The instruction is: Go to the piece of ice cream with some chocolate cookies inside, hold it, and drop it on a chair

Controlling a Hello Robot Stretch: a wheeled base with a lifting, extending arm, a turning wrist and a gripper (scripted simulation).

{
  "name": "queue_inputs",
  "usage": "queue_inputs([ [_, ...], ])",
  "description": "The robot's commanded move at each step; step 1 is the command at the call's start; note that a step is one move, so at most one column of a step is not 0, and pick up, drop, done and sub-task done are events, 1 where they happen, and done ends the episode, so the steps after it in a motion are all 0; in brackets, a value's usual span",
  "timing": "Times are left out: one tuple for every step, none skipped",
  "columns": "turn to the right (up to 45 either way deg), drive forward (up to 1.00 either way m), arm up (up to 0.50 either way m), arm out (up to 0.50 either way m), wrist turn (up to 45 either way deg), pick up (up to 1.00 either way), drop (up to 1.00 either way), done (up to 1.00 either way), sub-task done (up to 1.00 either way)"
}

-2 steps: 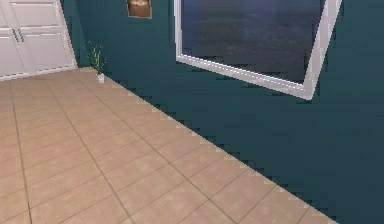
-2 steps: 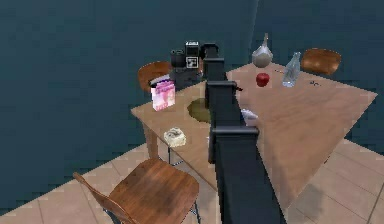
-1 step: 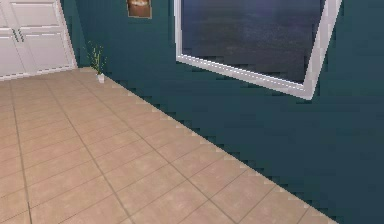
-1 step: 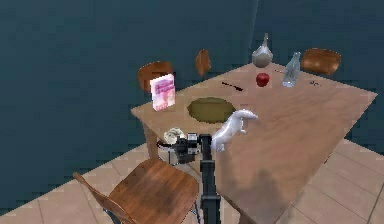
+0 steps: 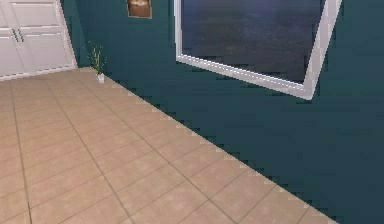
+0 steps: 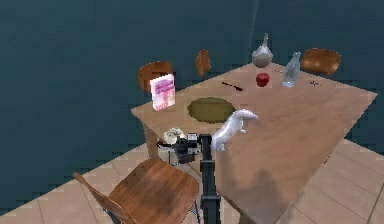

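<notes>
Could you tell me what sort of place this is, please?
Probably a home dining area: a wooden table with chairs around it, and a window in a teal wall.

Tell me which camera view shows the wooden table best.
The arm side view: the wooden table spans its middle, nearly the whole top in sight, bearing a pink box and a red fruit. The forward view looks along tiled floor, a teal wall and a window.

arm [image 6: 207, 185] extended, gripper [image 6: 181, 151] at its far end.
</notes>
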Motion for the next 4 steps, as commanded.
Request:
queue_inputs([
  [0.0, 0.0, 0.1, 0.0, 0.0, 0.0, 0.0, 0.0, 0.0],
  [0.0, 0.0, 0.24, 0.0, 0.0, 0.0, 0.0, 0.0, 0.0],
  [0.0, 0.0, 0.0, 0.0, -45.0, 0.0, 0.0, 0.0, 0.0],
  [0.0, 0.0, 0.0, 0.0, -45.0, 0.0, 0.0, 0.0, 0.0],
])
